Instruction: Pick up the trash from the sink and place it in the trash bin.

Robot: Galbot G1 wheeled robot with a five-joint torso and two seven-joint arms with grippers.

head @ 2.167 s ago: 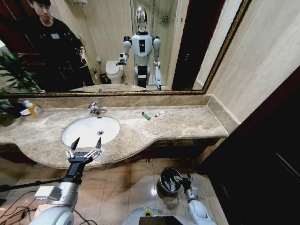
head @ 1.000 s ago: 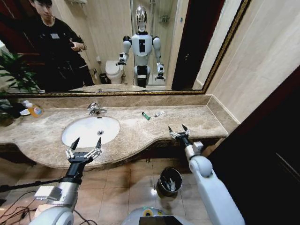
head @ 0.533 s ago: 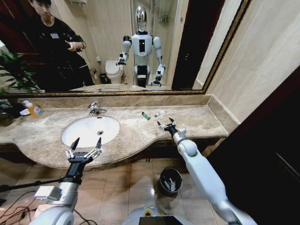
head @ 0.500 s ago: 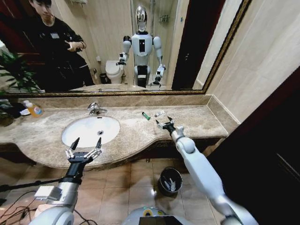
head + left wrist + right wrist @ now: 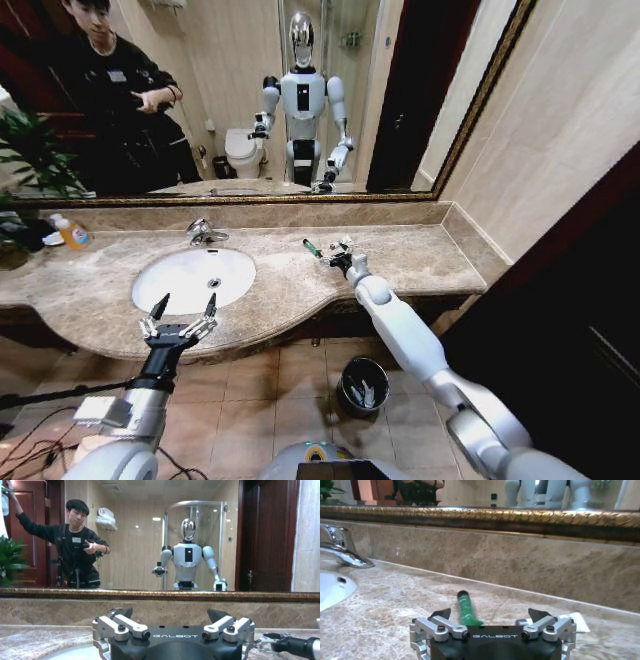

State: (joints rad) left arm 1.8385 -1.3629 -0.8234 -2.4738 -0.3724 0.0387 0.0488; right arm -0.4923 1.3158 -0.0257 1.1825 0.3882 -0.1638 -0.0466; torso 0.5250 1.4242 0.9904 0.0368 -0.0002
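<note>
Trash lies on the marble counter beside the sink point(image 5: 193, 278), not in the basin: a green tube point(image 5: 312, 247) and a small white tube point(image 5: 343, 240). My right gripper point(image 5: 336, 252) hovers open right at them. In the right wrist view the green tube point(image 5: 466, 607) points in between the spread fingers point(image 5: 440, 614), and the white piece point(image 5: 573, 620) lies just past the other finger. My left gripper point(image 5: 180, 318) stands open at the counter's front edge, before the basin. The metal trash bin point(image 5: 362, 385) sits on the floor under the counter with white bits inside.
A chrome tap point(image 5: 205, 233) stands behind the basin. A yellow-orange bottle point(image 5: 73, 233) and a plant point(image 5: 30, 160) sit at the far left. A gold-framed mirror point(image 5: 300, 100) runs along the wall behind the counter.
My right arm has risen from the trash bin on the floor, come over the counter and reached left to the two tubes. The left arm has stayed put.
</note>
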